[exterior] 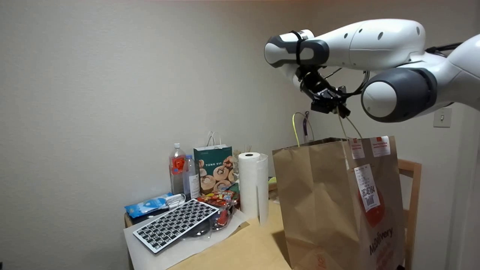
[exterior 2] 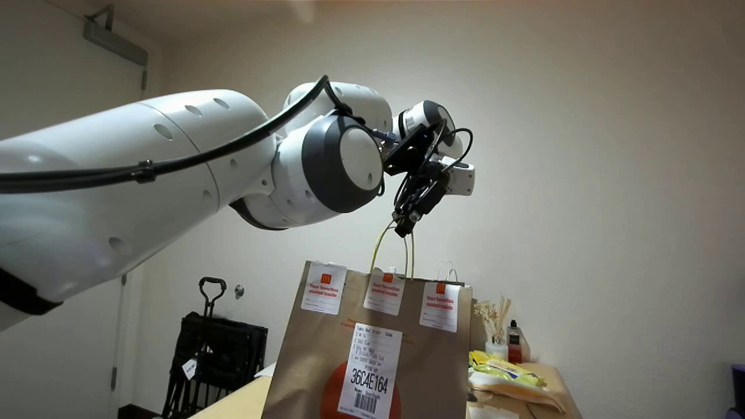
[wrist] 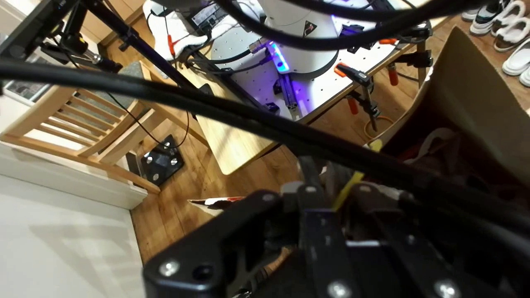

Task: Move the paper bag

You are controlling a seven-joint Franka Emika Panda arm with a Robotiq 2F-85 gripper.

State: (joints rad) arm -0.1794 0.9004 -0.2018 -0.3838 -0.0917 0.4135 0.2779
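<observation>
Blk cable (wrist: 165, 103) is right up at the wrist cam, slanting across that view & covering part of the paper bag (wrist: 482, 95), whose mouth & dim inside show at the right.

Bag's upright at the table (exterior: 225, 251), base cut off by the frame in both ext. views. Long receipt sticker (exterior 2: 371, 366) on one face, under a row of 3 small stickers (exterior 2: 384, 293). One handle (exterior: 353, 126) runs up to the gripper (exterior: 342, 111) just above the bag; the 2nd handle (exterior: 295, 129) arches free at the opposite rim.

Gripper fingers (wrist: 310, 176) look close together, narrow gap b/w, w/ a yellow strip of handle right at them; can't make out if it's firmly held.

Arm (exterior: 386, 45) is above the bag, reaching in from the bag's right in an ext. view.

Left of the bag, same table: paper towel roll (exterior: 248, 183) nr it, then a green gift bag (exterior: 213, 172) w/ mushroom print, 2 bottles (exterior: 177, 168) beside that, red packets (exterior: 221, 197) in front. Checkered board (exterior: 176, 225) lies farther left, well apart from the bag, over white paper (exterior: 142, 258); blue packet (exterior: 148, 204) beyond it.

Wooden chair (exterior: 413, 187) behind the bag, to its right; wall switch (exterior: 442, 118) higher up, also right.

In an ext. view, blk folded cart (exterior 2: 218, 349) is well left of the bag; dried flowers (exterior 2: 492, 317) in a white jar (exterior 2: 496, 350), dark-capped bottle (exterior 2: 514, 344) & yellow packet (exterior 2: 506, 369) are to its right.

Wrist view, away from the bag: robot base (wrist: 290, 18); shoes (wrist: 519, 58) & bathroom scale (wrist: 162, 160) on the floor.
</observation>
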